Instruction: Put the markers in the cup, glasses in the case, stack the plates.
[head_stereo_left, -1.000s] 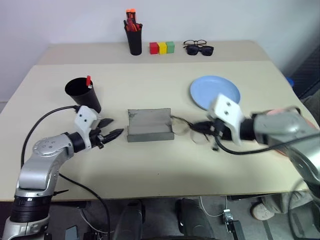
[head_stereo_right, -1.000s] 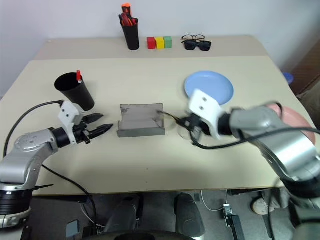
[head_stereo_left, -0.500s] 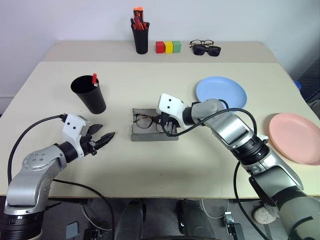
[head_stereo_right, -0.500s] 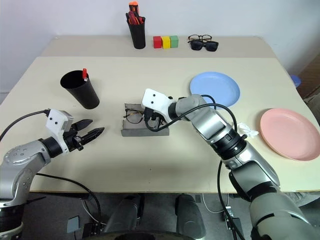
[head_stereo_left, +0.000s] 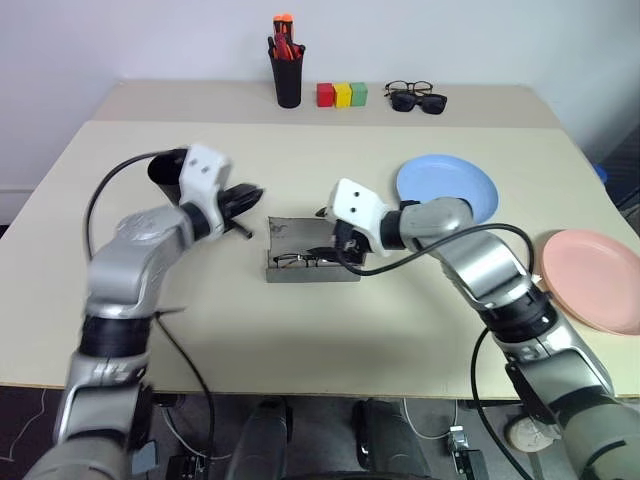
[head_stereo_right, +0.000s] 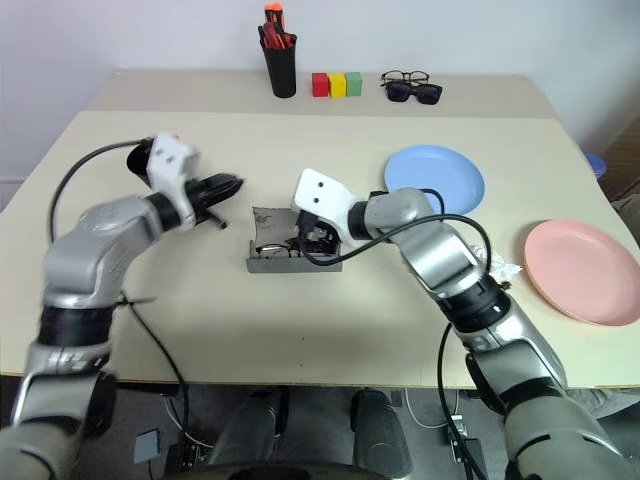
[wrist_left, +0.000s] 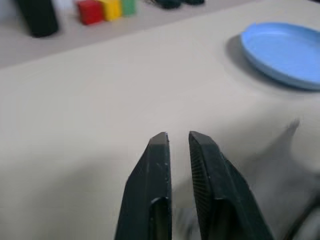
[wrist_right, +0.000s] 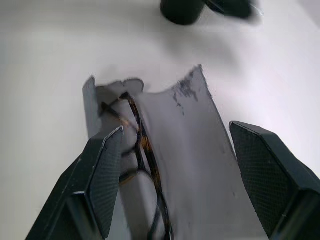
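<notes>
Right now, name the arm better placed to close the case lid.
Left. The left gripper sits shut just behind the case, beside its raised lid. The right gripper hangs open over the glasses lying inside, so it would likely have to clear out first.

Left fingers (wrist_left: 160, 150) together, right fingers (wrist_right: 107, 170) apart
</notes>
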